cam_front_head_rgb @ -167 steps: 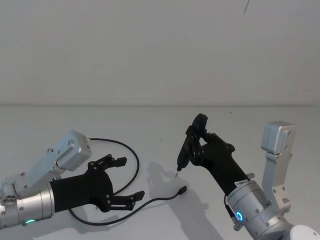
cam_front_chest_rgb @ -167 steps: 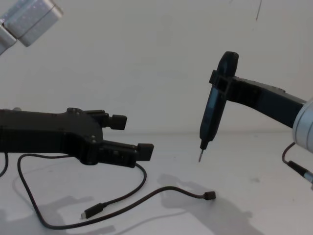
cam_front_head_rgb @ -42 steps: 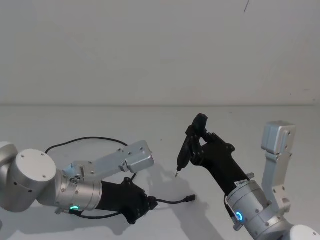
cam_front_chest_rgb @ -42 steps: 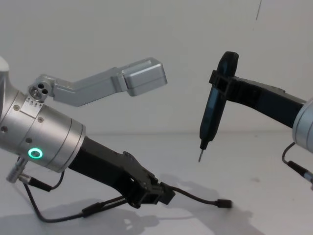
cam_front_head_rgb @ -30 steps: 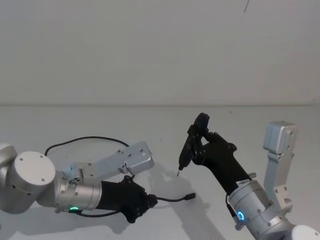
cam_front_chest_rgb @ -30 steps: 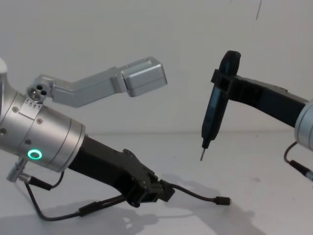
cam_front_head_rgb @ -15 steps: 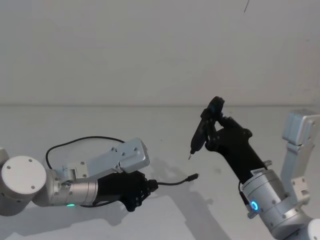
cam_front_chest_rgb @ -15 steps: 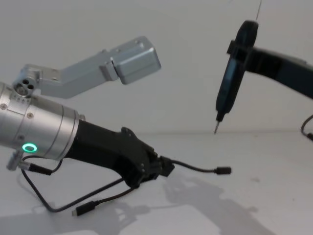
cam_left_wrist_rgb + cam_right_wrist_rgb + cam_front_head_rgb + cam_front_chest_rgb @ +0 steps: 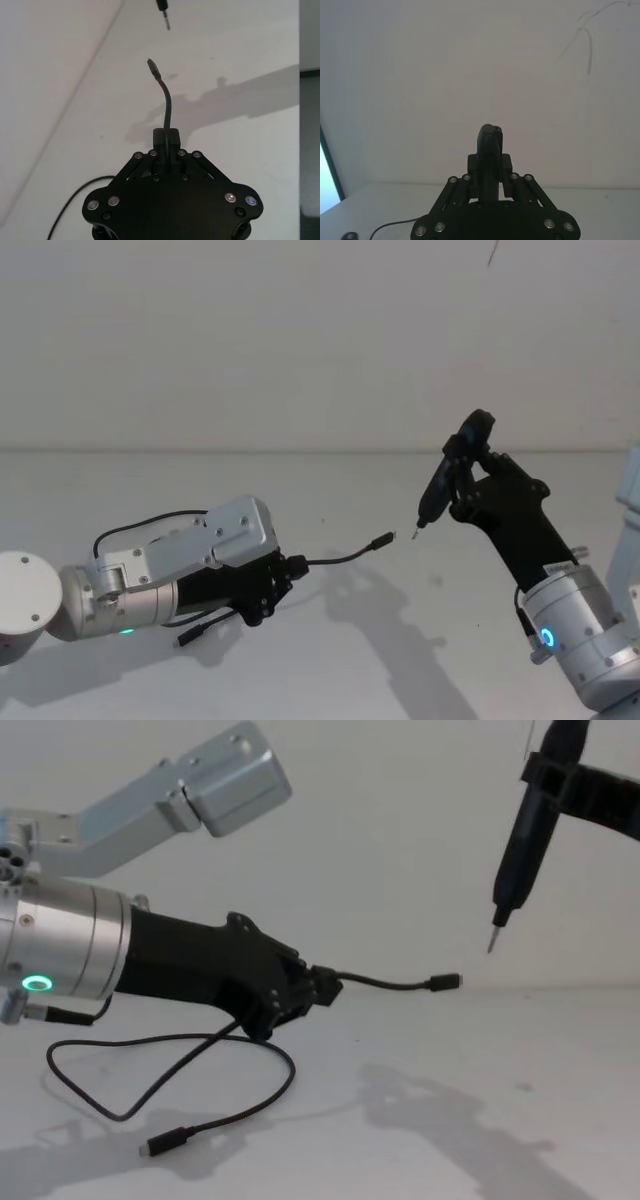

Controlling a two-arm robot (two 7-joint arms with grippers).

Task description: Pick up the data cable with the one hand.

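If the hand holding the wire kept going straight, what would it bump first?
Probably the slim black pen-like tool in the right gripper. The left gripper, shut on the thin black data cable, points toward its tip, though depth is unclear.

— How many cables do we see?
— We count one data cable (image 9: 385,985), with two plugs (image 9: 445,982) (image 9: 165,1145).
— And grippers?
— We count two, the left gripper (image 9: 322,988) and the right gripper (image 9: 462,480), and one pen-like tool (image 9: 520,820).

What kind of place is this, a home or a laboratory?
Probably a robot laboratory: a bare white table and plain wall, the left gripper with jaws shut on a cable, the right gripper holding a pen-like tool.
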